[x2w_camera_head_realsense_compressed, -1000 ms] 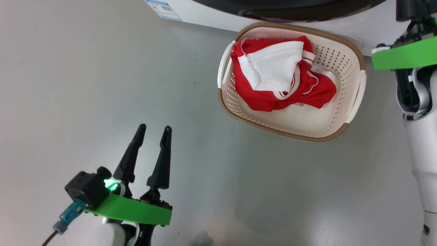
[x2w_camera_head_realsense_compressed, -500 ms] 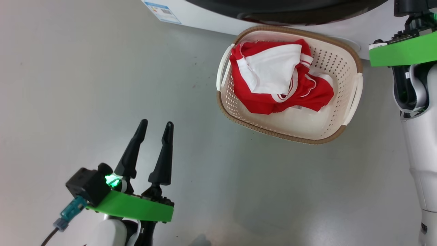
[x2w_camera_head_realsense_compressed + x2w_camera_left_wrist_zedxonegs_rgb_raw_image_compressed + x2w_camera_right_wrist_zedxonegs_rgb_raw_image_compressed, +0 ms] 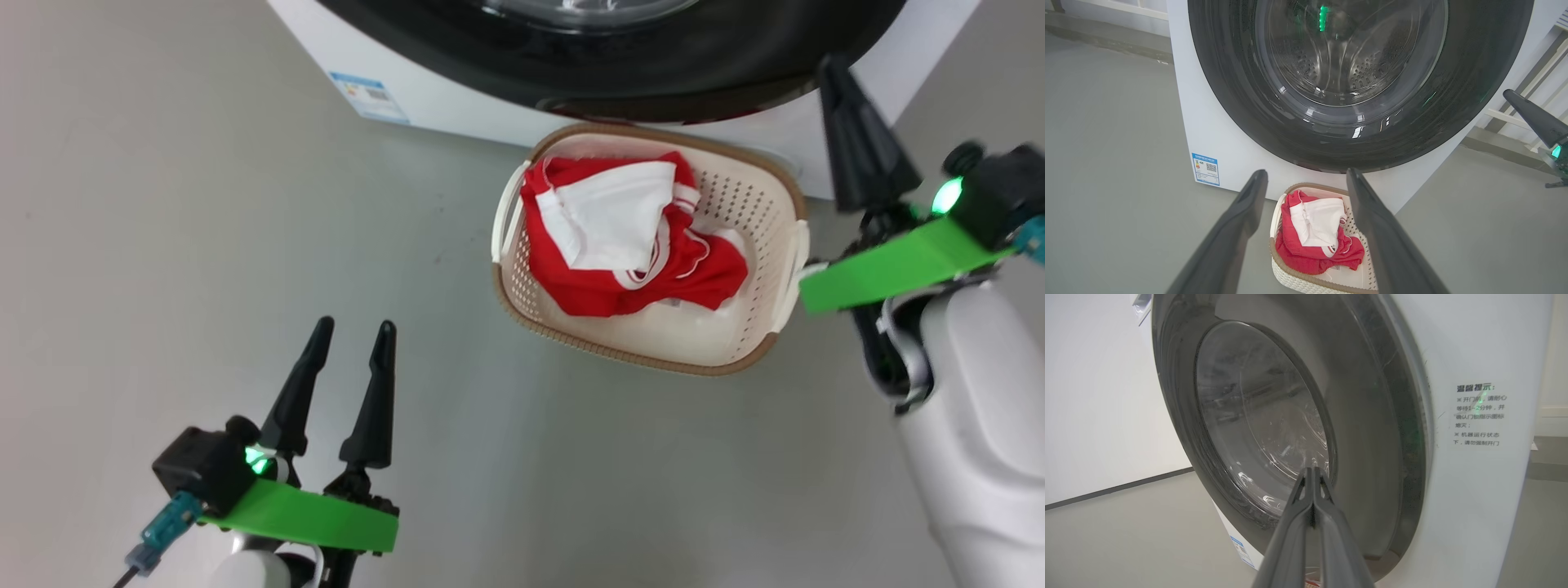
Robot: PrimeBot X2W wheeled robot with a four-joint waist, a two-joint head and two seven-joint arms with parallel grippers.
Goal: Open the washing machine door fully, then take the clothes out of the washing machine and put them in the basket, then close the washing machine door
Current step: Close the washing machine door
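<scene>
The washing machine door (image 3: 620, 49) lies flat against the white washing machine (image 3: 424, 98), its black rim and glass (image 3: 1355, 81) facing me. On the floor right below it stands the basket (image 3: 637, 359), with the red and white clothes (image 3: 620, 269) heaped inside. My right gripper (image 3: 837, 69) is shut with nothing in it. It sits to the right of the basket, tips by the door's lower right rim, and points at the door glass (image 3: 1274, 428) in the right wrist view. My left gripper (image 3: 353, 325) hangs open over bare floor, well left of the basket.
Grey floor (image 3: 204, 204) spreads to the left of the machine and in front of the basket. A blue label (image 3: 367, 96) marks the machine's lower left corner. A white notice with black text (image 3: 1479, 414) is stuck to the front, right of the door.
The head camera has tilted up, so more of the door shows. My right gripper's shut fingers have come into view, drawn back from the machine. The left gripper and clothes stay put.
</scene>
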